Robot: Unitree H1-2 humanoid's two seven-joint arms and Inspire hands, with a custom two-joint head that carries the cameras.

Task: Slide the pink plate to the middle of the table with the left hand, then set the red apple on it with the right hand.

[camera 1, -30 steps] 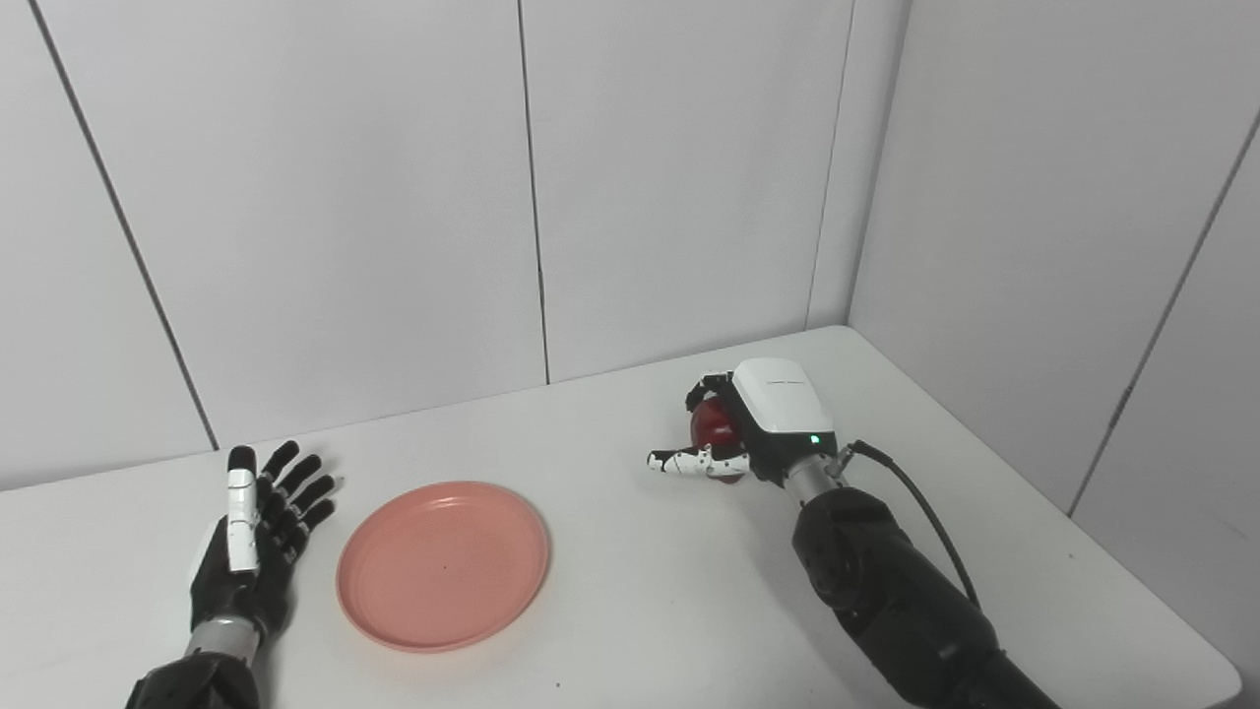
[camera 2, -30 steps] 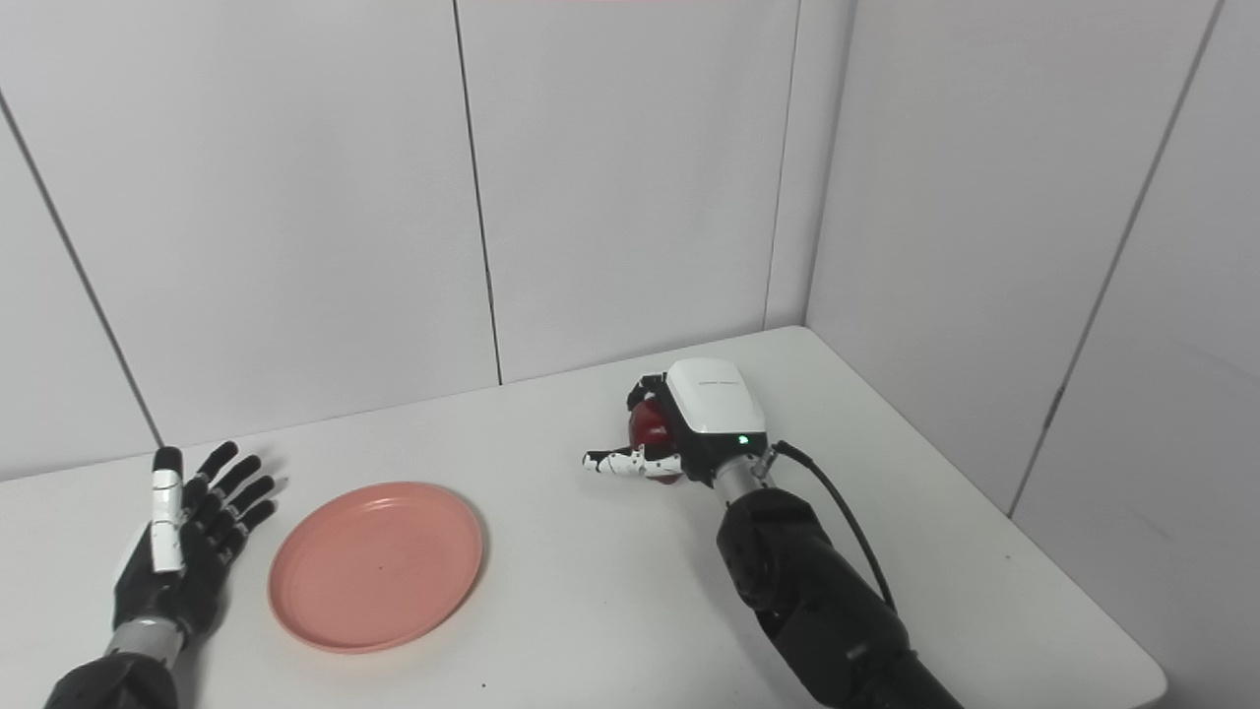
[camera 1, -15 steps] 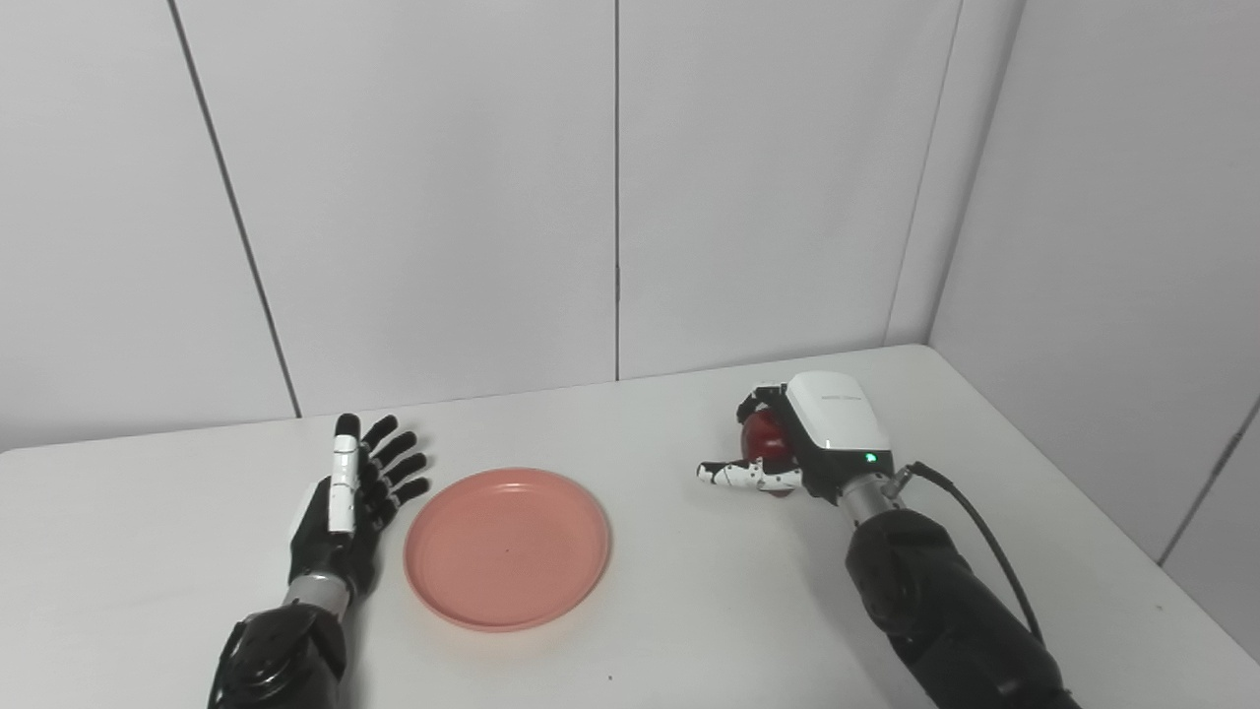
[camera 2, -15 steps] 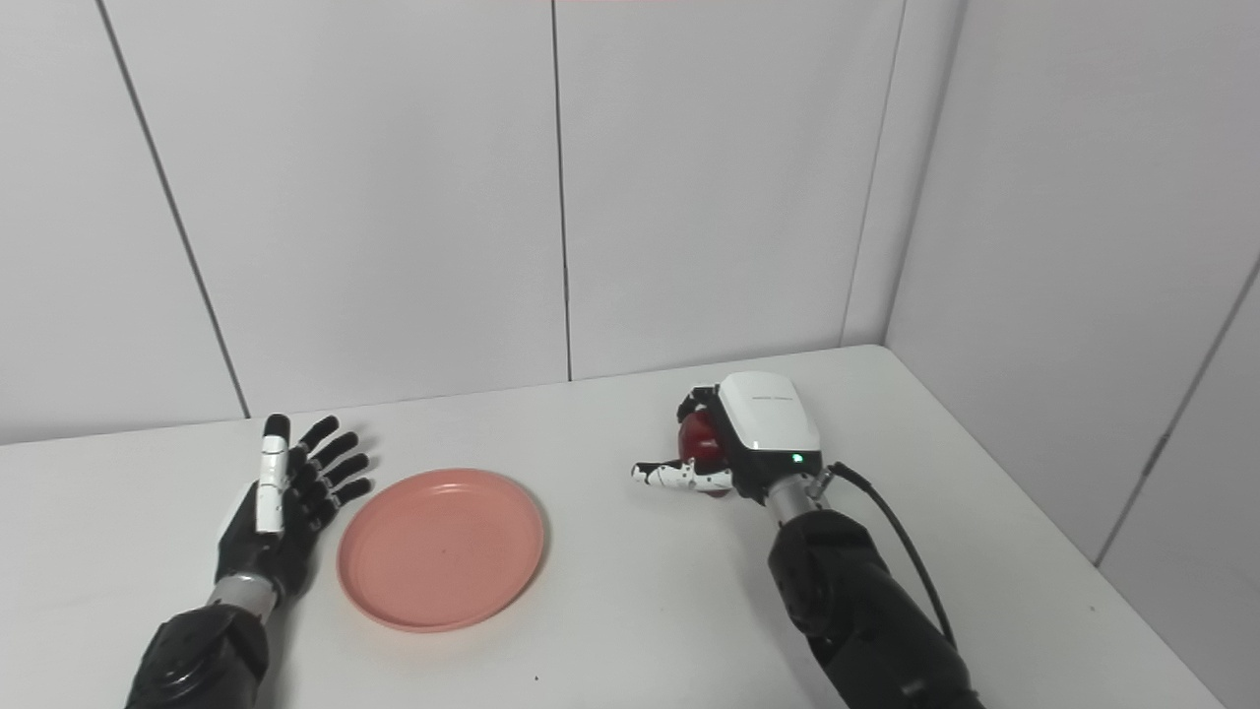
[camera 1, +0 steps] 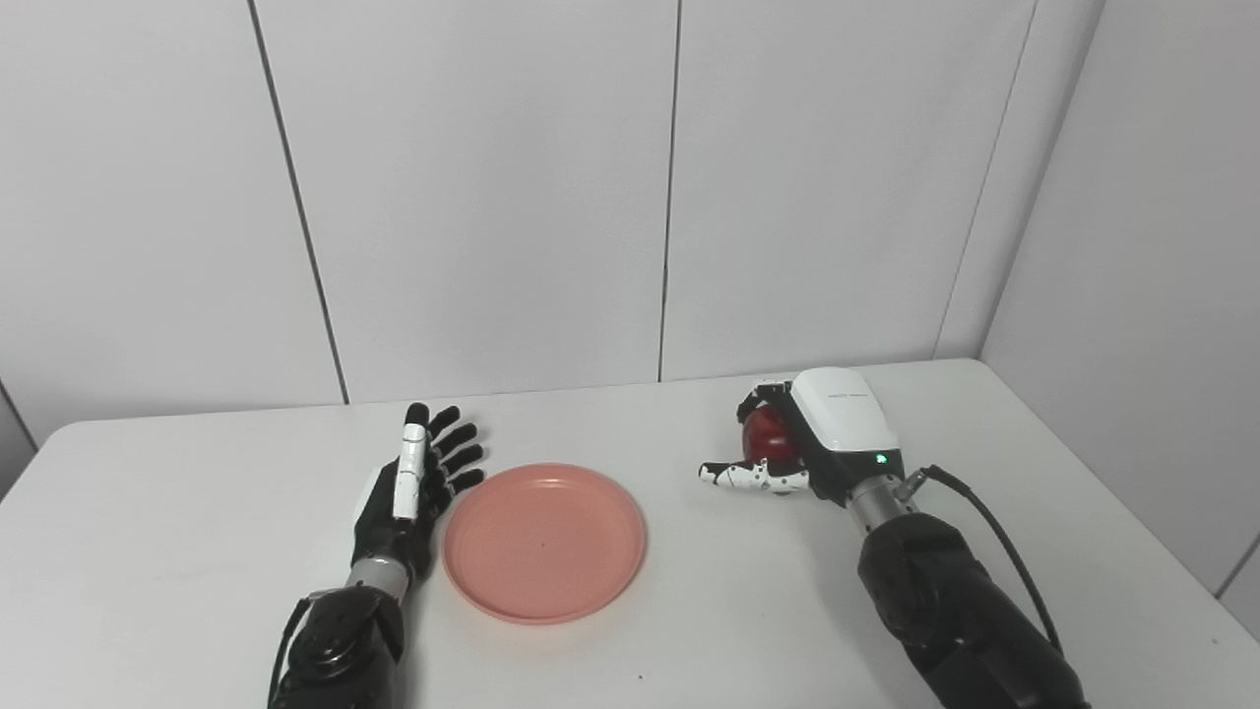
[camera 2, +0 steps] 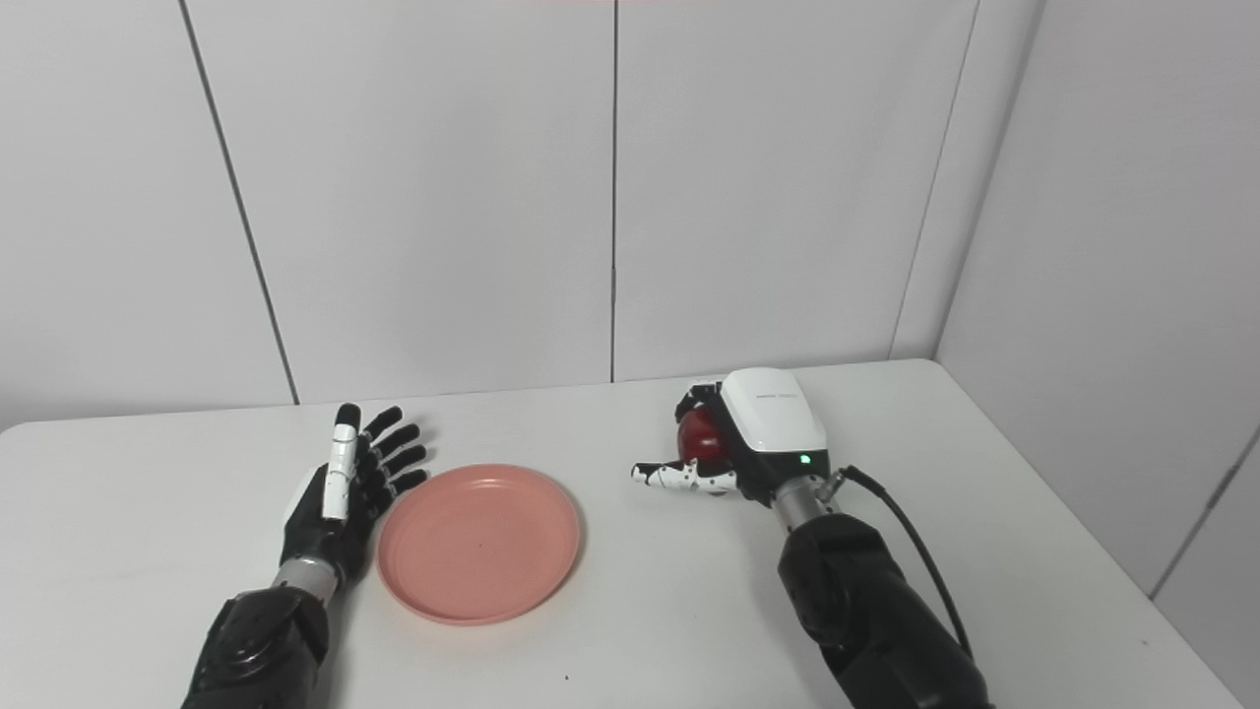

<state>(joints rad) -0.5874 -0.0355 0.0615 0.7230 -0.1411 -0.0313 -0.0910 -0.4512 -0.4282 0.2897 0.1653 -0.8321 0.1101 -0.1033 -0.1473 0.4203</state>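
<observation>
The pink plate (camera 1: 544, 543) lies flat on the bench (camera 1: 689, 630), left of centre. The red apple (camera 1: 766, 437) lies to its right (well apart), grasped in the right hand (camera 1: 807, 443). The left hand (camera 1: 409, 492), fingers spread and empty, stands just beside the plate's left rim.

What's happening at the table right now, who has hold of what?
The right hand is closed around the round red apple at the right side of the white table, apparently still low at the table surface. The round pink plate lies empty near the middle of the table. The left hand is open, fingers spread, right beside the plate's left rim and holding nothing. The apple is not yet on the plate.
</observation>
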